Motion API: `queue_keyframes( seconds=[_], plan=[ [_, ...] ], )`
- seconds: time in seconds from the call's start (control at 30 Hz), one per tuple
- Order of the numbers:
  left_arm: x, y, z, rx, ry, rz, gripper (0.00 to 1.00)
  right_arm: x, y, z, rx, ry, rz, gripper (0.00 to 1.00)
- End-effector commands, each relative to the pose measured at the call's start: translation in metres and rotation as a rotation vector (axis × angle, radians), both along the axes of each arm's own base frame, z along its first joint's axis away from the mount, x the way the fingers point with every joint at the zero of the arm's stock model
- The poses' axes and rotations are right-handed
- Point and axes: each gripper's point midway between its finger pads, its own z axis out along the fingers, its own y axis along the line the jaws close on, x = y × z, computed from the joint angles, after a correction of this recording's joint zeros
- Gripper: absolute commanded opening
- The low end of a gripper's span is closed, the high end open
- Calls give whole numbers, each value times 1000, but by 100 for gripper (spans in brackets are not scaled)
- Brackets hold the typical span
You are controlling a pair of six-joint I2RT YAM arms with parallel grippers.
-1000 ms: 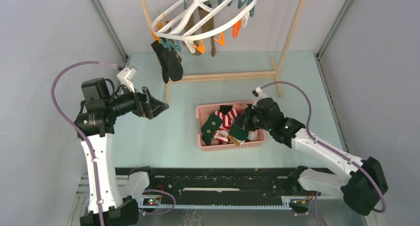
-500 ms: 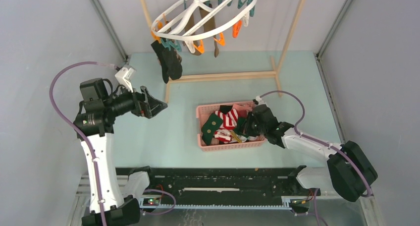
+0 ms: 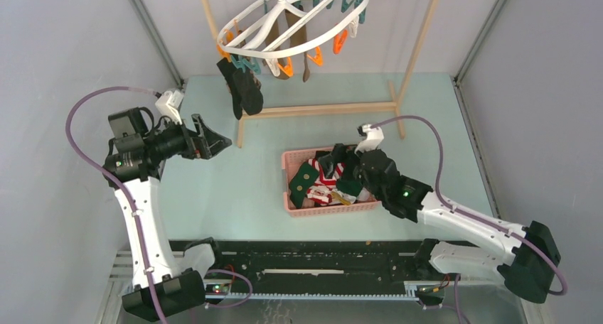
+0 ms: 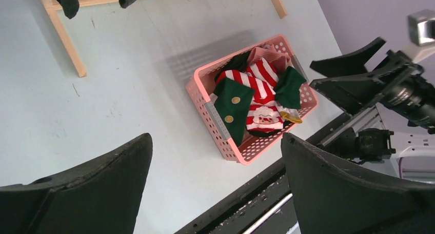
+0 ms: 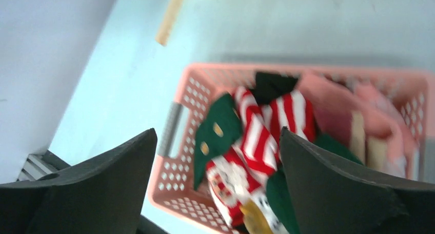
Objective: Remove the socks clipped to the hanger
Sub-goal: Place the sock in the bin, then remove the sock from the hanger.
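The white oval hanger (image 3: pixel 226 33) hangs at the top from a wooden rack. Black socks (image 3: pixel 242 89) and a tan-brown sock (image 3: pixel 306 67) dangle from its clips. In the left wrist view only the black sock toes (image 4: pixel 66 0) show. My left gripper (image 3: pixel 222 143) is open in mid-air, below and left of the black socks, holding nothing (image 4: pixel 216 136). My right gripper (image 3: pixel 340 165) hovers open over the pink basket (image 3: pixel 290 158), empty (image 5: pixel 218 132). Below it lie a red-and-white striped sock (image 5: pixel 267 126) and dark green socks (image 5: pixel 225 116).
The wooden rack's base bar (image 3: pixel 320 109) crosses the table behind the basket, with uprights on both sides. The basket (image 4: pixel 205 103) holds several loose socks. Grey walls close in left and right. A black rail (image 3: pixel 306 256) runs along the near edge.
My right gripper, shut on a dark green sock, dipped into the basket and opened; the sock now lies there. My left arm shifted slightly left, still open.
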Motion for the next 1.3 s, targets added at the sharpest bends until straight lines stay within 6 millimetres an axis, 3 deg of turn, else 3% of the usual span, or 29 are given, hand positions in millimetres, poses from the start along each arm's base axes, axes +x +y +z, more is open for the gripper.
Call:
queue_keyframes(
  seconds=[0.0, 0.2, 0.3, 0.33, 0.47, 0.6, 0.8, 1.03, 1.13, 1.27],
  plan=[
    [8, 11, 18, 23, -50, 64, 100, 29, 36, 70, 43, -244, 51, 100],
    [19, 36, 9, 14, 6, 195, 100, 72, 130, 118, -15, -385, 134, 100],
    [20, 44, 3, 20, 26, 226, 100, 100, 172, 125, -60, -391, 137, 100],
    [18, 45, 1, 23, 32, 229, 100, 111, 185, 113, -98, -363, 133, 100],
    [15, 48, -3, 34, 37, 232, 100, 139, 221, 130, -105, -414, 96, 99],
    [12, 49, -3, 37, 36, 223, 100, 158, 238, 122, -102, -423, 57, 94],
    [9, 50, 2, 23, 35, 211, 100, 181, 234, 111, -107, -511, -81, 83],
    [3, 52, 2, 31, 41, 204, 100, 187, 247, 111, -105, -632, -70, 69],
    [1, 53, 2, 32, 45, 206, 100, 182, 253, 117, -103, -661, -47, 55],
    [-1, 52, 4, 35, 41, 201, 100, 166, 256, 127, -76, -698, -2, 20]
  ],
)
